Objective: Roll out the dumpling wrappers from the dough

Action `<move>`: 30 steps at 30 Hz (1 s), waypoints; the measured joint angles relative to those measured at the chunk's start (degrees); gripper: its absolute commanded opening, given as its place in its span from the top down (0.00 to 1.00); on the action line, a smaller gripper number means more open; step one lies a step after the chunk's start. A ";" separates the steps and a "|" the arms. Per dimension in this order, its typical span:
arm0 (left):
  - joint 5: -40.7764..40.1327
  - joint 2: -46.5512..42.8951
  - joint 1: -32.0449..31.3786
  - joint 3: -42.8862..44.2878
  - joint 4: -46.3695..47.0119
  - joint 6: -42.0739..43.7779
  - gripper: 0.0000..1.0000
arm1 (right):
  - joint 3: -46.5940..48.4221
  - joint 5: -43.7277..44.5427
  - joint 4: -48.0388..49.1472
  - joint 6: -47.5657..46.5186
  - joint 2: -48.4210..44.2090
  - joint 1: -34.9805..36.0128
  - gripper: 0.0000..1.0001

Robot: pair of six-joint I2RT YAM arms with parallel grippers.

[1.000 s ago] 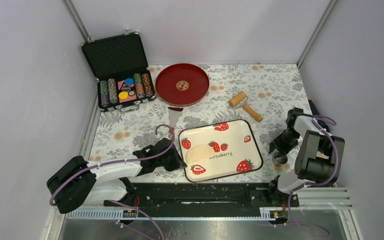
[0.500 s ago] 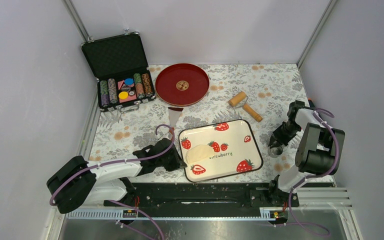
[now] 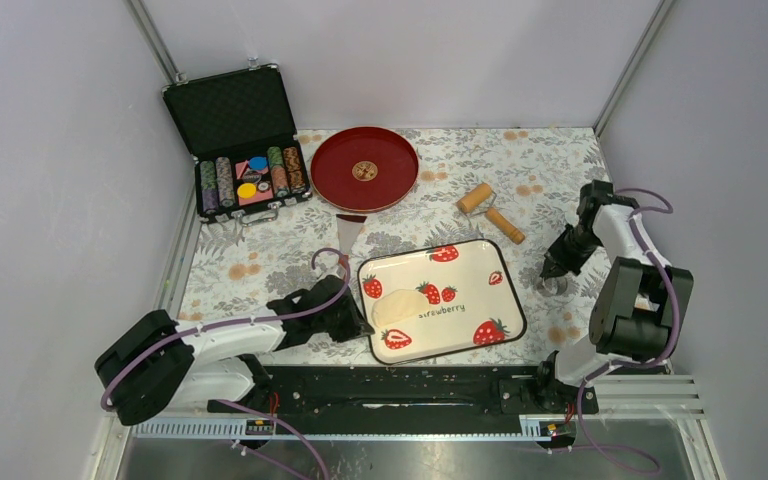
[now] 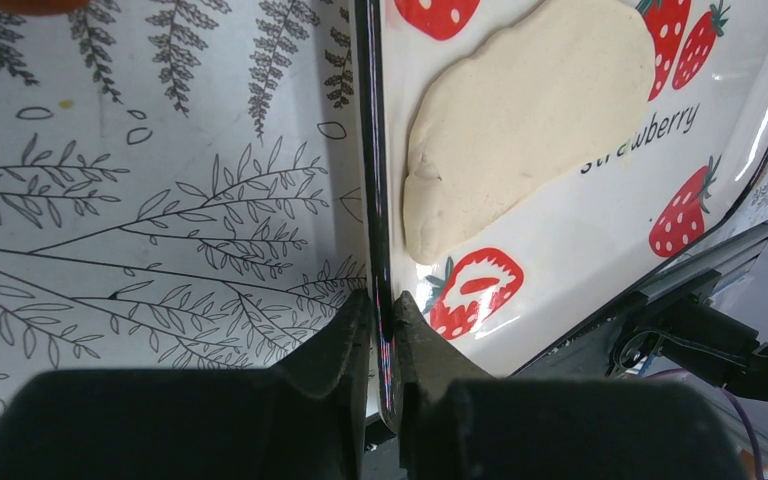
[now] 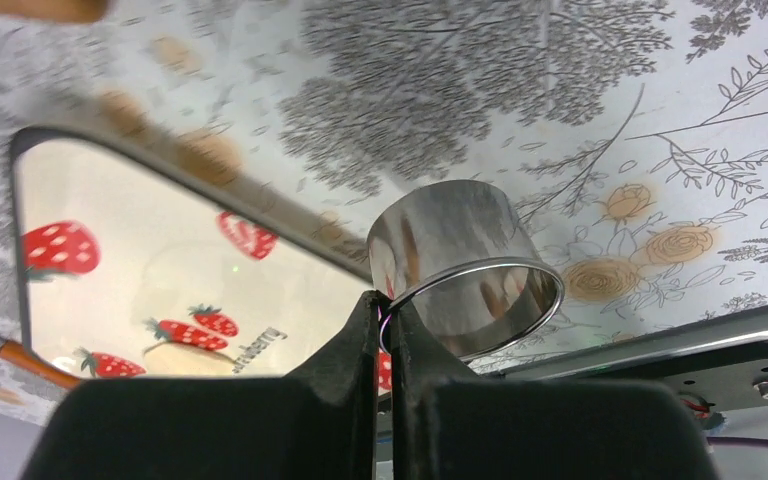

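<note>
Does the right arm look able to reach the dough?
Probably yes: the dough lies uncovered at the far left end of the strawberry tray, where the left gripper only pinches the rim.

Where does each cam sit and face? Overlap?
Top external: above and behind the bases, looking down on the table; both arms show.
Left wrist: on the left gripper, looking down it at the tray rim it pinches; dough beyond.
Right wrist: on the right gripper, looking down it at the ring it pinches; tray behind.
All three show tray and dough.
</note>
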 measured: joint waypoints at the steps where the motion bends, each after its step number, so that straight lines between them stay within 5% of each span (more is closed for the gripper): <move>1: 0.00 0.15 0.00 0.13 -0.07 0.00 1.00 | 0.94 0.02 -0.72 -0.02 -0.83 0.66 1.00; 13: -0.04 1.40 0.07 1.20 -0.35 0.48 1.00 | 14.10 1.46 -9.03 -0.11 -6.08 14.58 1.00; 30: 0.02 2.56 0.07 2.29 -0.81 1.09 1.00 | 21.84 6.64 -13.11 4.72 1.03 46.53 1.00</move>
